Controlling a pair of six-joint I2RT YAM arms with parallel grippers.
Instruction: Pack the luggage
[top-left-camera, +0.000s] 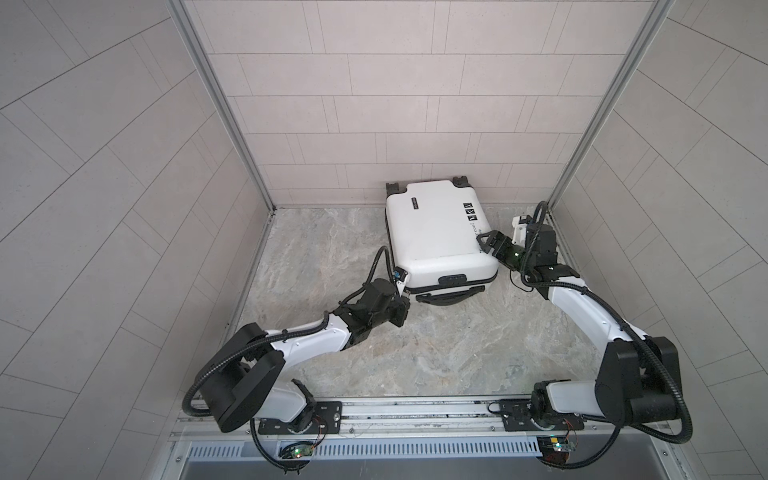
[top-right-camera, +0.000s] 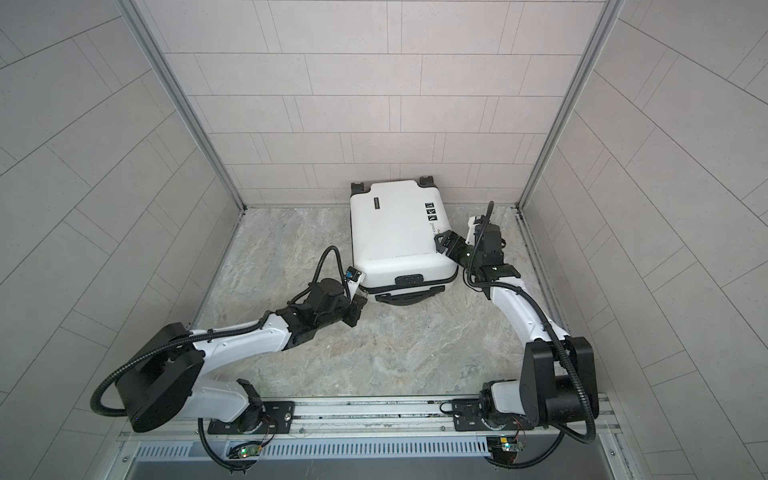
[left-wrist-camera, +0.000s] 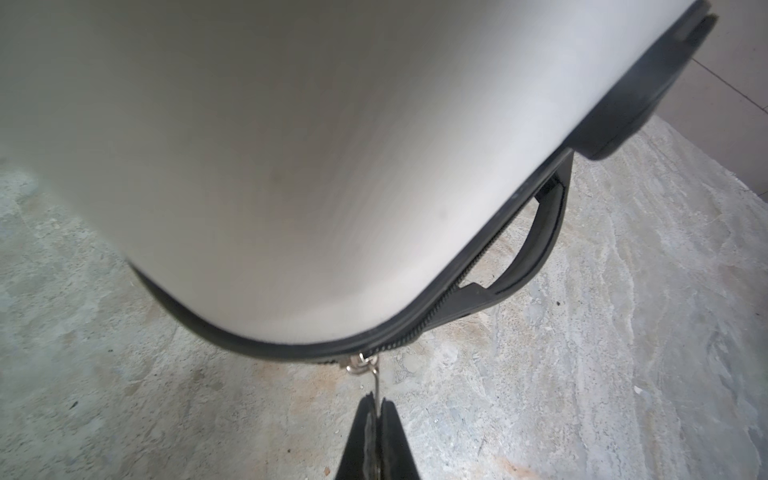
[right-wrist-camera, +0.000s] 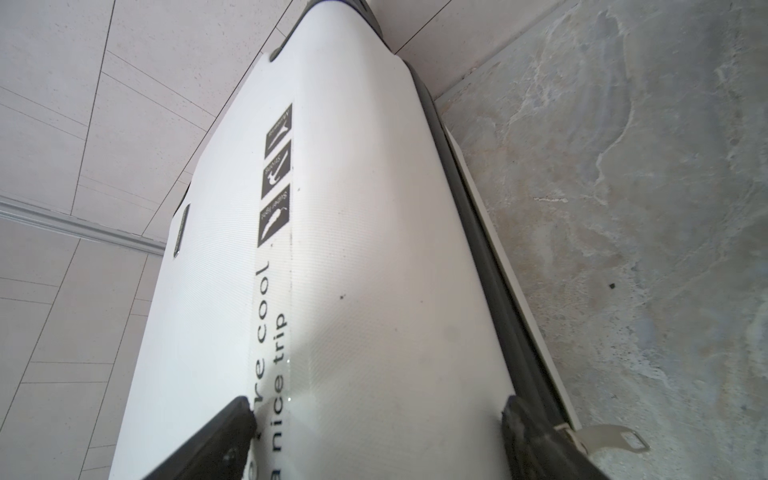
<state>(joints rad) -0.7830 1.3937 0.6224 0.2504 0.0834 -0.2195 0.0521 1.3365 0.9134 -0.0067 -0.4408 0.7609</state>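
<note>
Luggage (top-left-camera: 436, 232) is seen lying flat on the marbled counter (top-left-camera: 332, 257), lid down, close to the tiled back wall (top-left-camera: 374, 124). Its black wheels (top-left-camera: 395, 187) are turned toward that wall, and its black handle (top-left-camera: 449, 297) is turned toward the bases of the arms. In both top views the white shell is set slightly askew, between the two arms.

At the near left corner of the case, the left pincer (left-wrist-camera: 376, 405) is clamped tight on the thin metal zipper pull (left-wrist-camera: 376, 382). The pull is drawn out straight from the slider (left-wrist-camera: 359, 361) on the black zipper band (left-wrist-camera: 478, 270). To one side of the slider the teeth are seen parted; the other side is too blurred to be judged.

On the far side of the case, the right pincer (right-wrist-camera: 378, 409) is spread wide across the right edge of the shell. One finger is laid over the black lettering (right-wrist-camera: 270, 332), below three black square icons (right-wrist-camera: 276, 174), and the other is placed at the zipper band. Whether the shell is actually pressed by these fingers cannot be told. A pale tab (right-wrist-camera: 611, 440) is seen on the counter just beside that outer finger.
</note>
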